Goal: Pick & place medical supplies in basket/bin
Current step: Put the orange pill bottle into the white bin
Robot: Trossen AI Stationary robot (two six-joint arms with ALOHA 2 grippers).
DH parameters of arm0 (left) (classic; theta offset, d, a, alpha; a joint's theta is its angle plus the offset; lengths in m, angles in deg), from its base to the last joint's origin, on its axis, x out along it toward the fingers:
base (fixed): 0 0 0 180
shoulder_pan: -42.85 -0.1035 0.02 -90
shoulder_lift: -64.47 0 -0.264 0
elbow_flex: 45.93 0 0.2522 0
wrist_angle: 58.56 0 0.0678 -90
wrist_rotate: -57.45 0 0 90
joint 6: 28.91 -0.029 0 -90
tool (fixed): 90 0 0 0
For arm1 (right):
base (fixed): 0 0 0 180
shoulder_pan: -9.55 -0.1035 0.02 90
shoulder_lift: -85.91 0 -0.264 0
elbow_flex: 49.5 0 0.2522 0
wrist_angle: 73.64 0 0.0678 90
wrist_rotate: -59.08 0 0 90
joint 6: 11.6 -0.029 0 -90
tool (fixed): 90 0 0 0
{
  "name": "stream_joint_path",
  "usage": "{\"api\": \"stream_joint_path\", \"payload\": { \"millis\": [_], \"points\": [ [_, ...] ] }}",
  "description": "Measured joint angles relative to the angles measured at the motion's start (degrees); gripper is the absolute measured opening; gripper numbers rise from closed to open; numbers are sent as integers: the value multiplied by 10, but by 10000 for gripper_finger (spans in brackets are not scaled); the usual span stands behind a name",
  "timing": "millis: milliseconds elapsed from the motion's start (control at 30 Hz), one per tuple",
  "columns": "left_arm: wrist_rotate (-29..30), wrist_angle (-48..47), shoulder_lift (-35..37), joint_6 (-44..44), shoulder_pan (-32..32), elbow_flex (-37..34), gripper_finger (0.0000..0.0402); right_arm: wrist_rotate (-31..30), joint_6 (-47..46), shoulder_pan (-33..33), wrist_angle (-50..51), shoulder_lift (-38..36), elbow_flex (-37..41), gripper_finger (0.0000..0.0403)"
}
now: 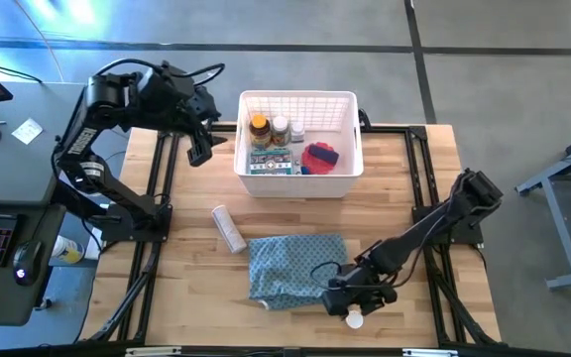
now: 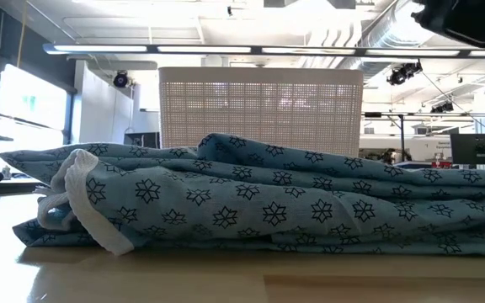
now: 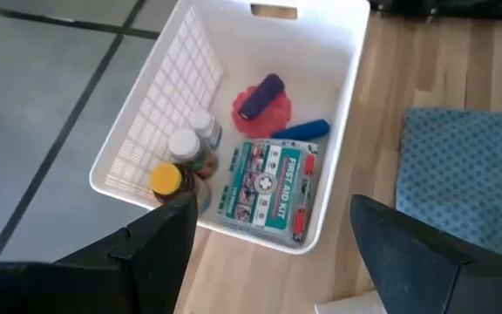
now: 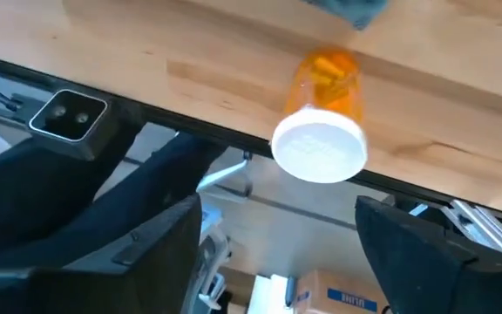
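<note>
An amber bottle with a white cap (image 4: 321, 113) stands upright on the wood by the table's near edge, cap up; in the high view the bottle (image 1: 354, 317) shows just right of the blue patterned cloth (image 1: 290, 268). My right gripper (image 4: 277, 209) hovers open above it, fingers either side and short of it. The white basket (image 1: 241, 149) stands at the far middle, holding a yellow-capped amber bottle (image 3: 168, 179), white pill bottles (image 3: 190, 139), a first aid packet (image 3: 268, 187), a pink-red disc (image 3: 277, 109) and purple and blue tubes. My left gripper (image 1: 201, 149) waits open beside the basket's left wall.
A white bandage roll (image 1: 229, 229) lies on the table left of the cloth. The folded cloth (image 2: 268, 206) fills the low view in front of the basket (image 2: 259, 109). Black frame rails run along the table's left and right sides. A desk with a keyboard stands beyond the left edge.
</note>
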Motion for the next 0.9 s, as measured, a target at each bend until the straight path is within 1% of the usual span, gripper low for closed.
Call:
{"api": "stream_joint_path", "payload": {
  "millis": [133,567,700,800,900],
  "points": [
    [-11,0,0,-7,0,-17,335,5,0,-4,-22,15,0,294],
    [-22,0,0,-27,0,-42,335,8,1,-14,21,27,0,294],
    [-22,0,0,-28,0,-43,335,25,0,-18,-1,47,0,294],
    [-22,0,0,-28,0,-44,335,25,0,-18,-20,58,0,294],
    [-27,0,0,-28,0,-44,335,25,0,-14,-20,65,0,294]
  ]
}}
